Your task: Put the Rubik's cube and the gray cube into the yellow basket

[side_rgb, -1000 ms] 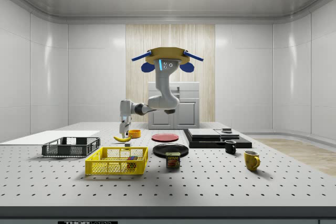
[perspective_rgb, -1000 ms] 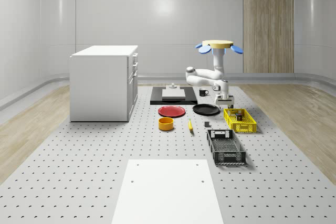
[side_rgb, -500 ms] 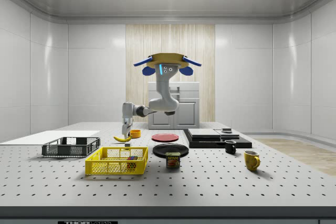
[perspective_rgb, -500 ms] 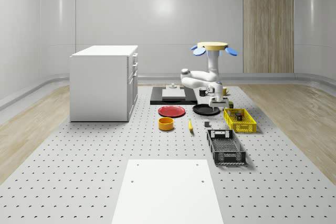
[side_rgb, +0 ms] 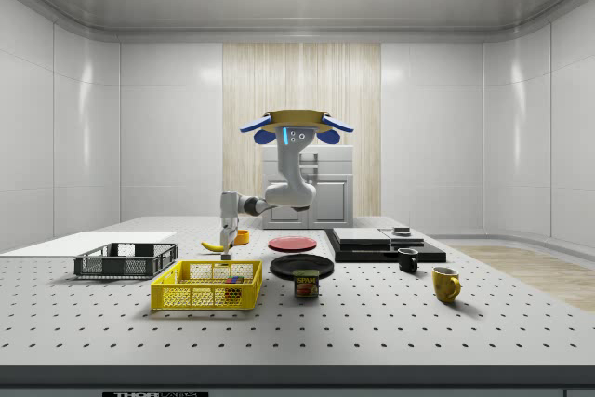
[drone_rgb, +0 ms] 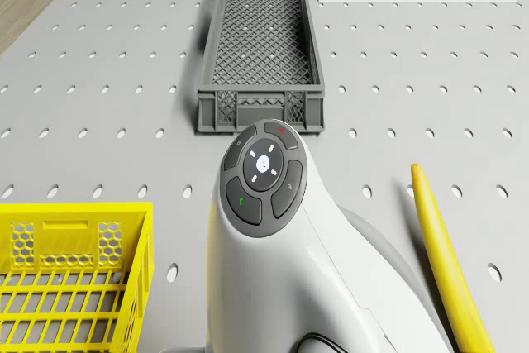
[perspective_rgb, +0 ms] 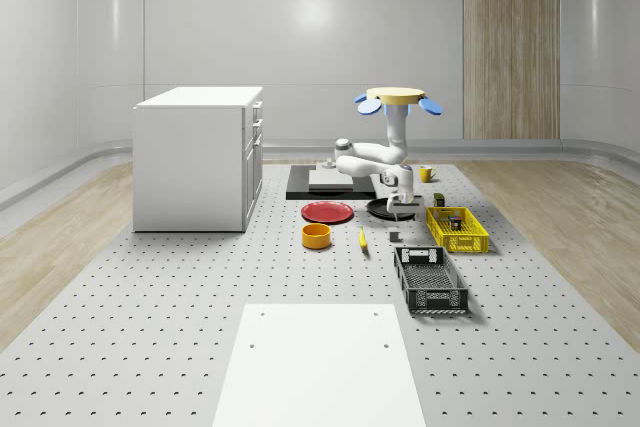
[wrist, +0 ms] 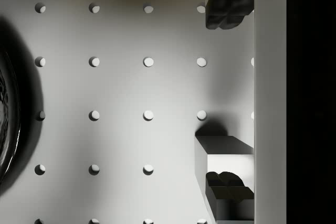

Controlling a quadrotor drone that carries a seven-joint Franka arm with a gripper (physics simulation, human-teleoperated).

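While the drone (perspective_rgb: 392,97) hovered above the desk (perspective_rgb: 200,297), over the black plate (side_rgb: 302,265) and beside the yellow basket (perspective_rgb: 457,230), we saw the arm bent downward with the pincer (perspective_rgb: 398,209) low over the bare desk between plate and basket. In the wrist view the pincer (wrist: 228,100) stood open, its two fingers (wrist: 226,9) well apart and holding nothing. The gray cube (wrist: 220,145) rested on the desk between them, close to one finger and far from the other. In the whole-scene view we placed the same cube (perspective_rgb: 394,237) just below the pincer, near the basket's corner but outside it.

Inside the basket (side_rgb: 206,287) we noted a small many-coloured block (side_rgb: 232,281), which we took to be the Rubik's cube. On that reading, half of the task was done. What was left, in our judgement, was the second half: closing on the gray cube, lifting it clear of the desk, carrying it over the basket's rim and releasing it inside. We judged the moment to be the approach to that grasp, with no contact yet made.
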